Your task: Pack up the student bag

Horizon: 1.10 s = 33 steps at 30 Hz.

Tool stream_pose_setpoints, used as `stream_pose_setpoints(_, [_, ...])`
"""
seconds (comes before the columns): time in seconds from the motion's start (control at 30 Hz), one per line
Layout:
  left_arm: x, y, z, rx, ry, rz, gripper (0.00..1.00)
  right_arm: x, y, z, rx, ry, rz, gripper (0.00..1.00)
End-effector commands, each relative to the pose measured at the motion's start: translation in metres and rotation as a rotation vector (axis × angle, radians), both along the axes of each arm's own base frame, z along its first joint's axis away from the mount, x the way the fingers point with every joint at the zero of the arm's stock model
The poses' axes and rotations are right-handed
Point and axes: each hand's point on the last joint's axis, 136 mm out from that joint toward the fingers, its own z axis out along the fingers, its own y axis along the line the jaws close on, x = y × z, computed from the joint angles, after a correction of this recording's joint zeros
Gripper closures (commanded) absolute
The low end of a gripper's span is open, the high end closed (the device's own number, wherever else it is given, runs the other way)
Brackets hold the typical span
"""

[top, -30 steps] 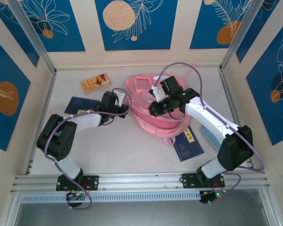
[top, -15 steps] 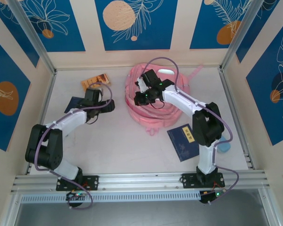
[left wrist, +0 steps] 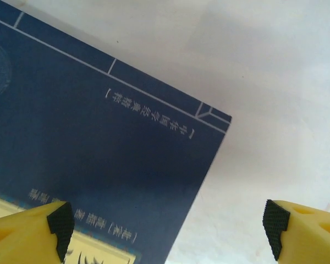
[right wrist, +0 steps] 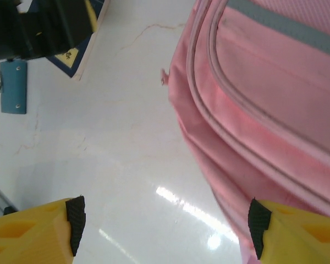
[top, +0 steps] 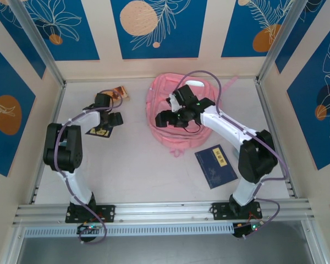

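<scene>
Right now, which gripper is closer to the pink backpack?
Right. The right gripper hangs over the edge of the student bag; the left gripper is apart, over a blue book.

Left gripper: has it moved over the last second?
Yes. In the top view the left gripper has swung left, away from the student bag toward the table's left rail, and now hangs open over a dark blue book.
</scene>
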Motion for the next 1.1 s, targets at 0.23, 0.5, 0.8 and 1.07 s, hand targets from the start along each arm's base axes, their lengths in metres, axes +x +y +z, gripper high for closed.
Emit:
stream_pose_setpoints(0.23, [-0.035,-0.023,-0.035,-0.14,0.187,-0.013,0.17,-0.035,-0.023,-0.018,-0.005,0.101,-0.072,0.21])
stream_pose_setpoints(0.5, [-0.08,-0.069,-0.034,-0.238,0.21,-0.089,0.19,-0.041,-0.036,-0.018,-0.027,0.086,-0.113,0.21])
stream_pose_setpoints(0.8, [-0.148,-0.121,-0.023,-0.338,0.198,-0.058,0.17,-0.05,-0.05,-0.025,-0.045,0.091,-0.17,0.21])
stream_pose_setpoints(1.07, [-0.174,-0.146,0.004,-0.404,0.157,-0.107,0.16,-0.067,-0.058,-0.034,-0.055,0.113,-0.191,0.22])
